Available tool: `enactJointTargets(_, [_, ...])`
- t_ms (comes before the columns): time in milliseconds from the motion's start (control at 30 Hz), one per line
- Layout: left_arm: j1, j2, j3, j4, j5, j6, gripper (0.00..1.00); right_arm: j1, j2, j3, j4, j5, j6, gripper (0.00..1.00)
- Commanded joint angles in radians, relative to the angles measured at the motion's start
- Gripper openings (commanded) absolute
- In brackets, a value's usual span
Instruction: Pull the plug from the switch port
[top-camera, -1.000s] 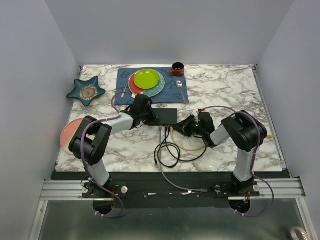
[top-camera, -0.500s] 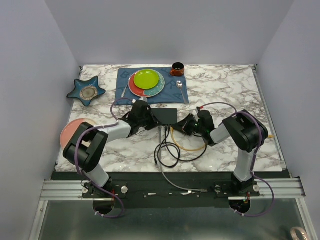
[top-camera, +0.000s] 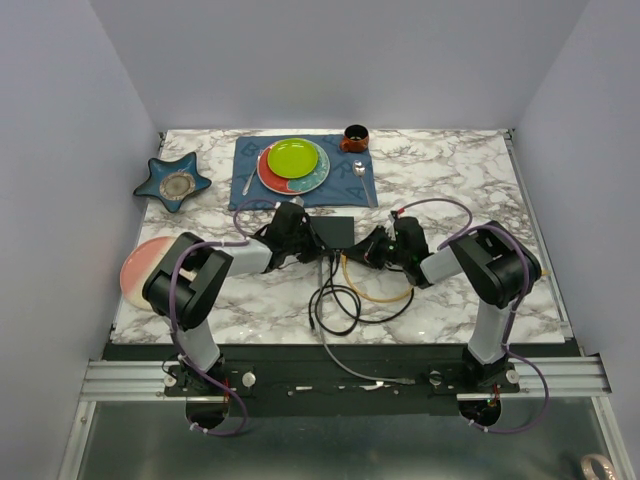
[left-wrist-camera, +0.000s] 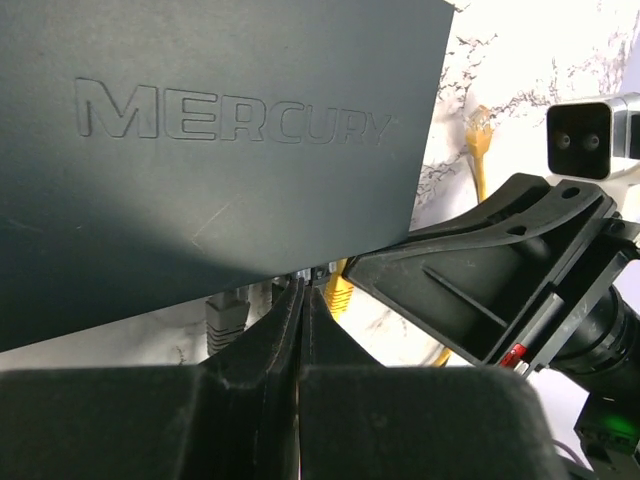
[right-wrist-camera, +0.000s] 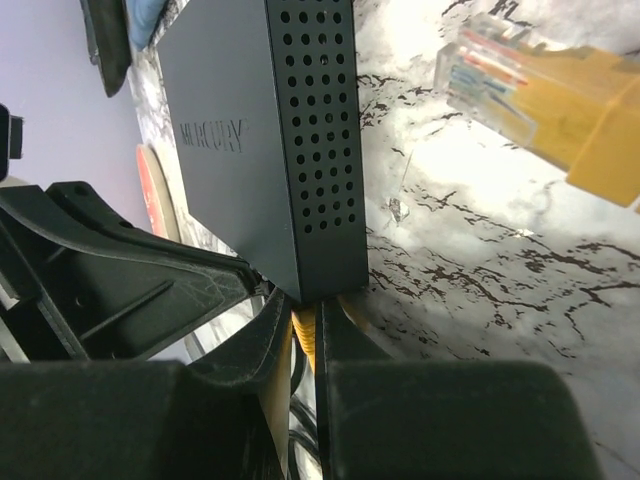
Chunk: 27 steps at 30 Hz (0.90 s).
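The switch (top-camera: 333, 231) is a flat black box at mid-table; the left wrist view shows its MERCURY lettering (left-wrist-camera: 200, 150). A yellow plug (right-wrist-camera: 305, 325) sits in its near edge at the right corner, and my right gripper (right-wrist-camera: 305, 320) is shut on it. The plug's yellow cable (top-camera: 378, 293) loops toward me, and its loose clear-tipped end (right-wrist-camera: 540, 80) lies on the marble. My left gripper (left-wrist-camera: 302, 290) is shut, its tips against the switch's port edge between a grey plug (left-wrist-camera: 225, 320) and the yellow plug (left-wrist-camera: 340, 290). In the top view the left gripper (top-camera: 312, 243) and right gripper (top-camera: 362, 252) flank the switch's near edge.
A black cable (top-camera: 335, 300) coils in front of the switch and a grey cable (top-camera: 335, 350) runs to the near edge. Behind it a blue mat (top-camera: 350, 185) holds a green plate (top-camera: 292, 158) and spoon (top-camera: 358, 170). A cup (top-camera: 354, 138), star dish (top-camera: 173, 182) and pink plate (top-camera: 135, 268) stand around.
My left gripper has shifted right and nearer along the switch to its port edge. My right gripper has stayed at the switch's right near corner.
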Motion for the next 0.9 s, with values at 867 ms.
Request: enactJointTargets(867, [0.009, -0.24, -0.015, 0.017, -0.117, -0.004, 0.13, -0.019, -0.713, 0.219, -0.9, 0.553, -0.477, 0.0])
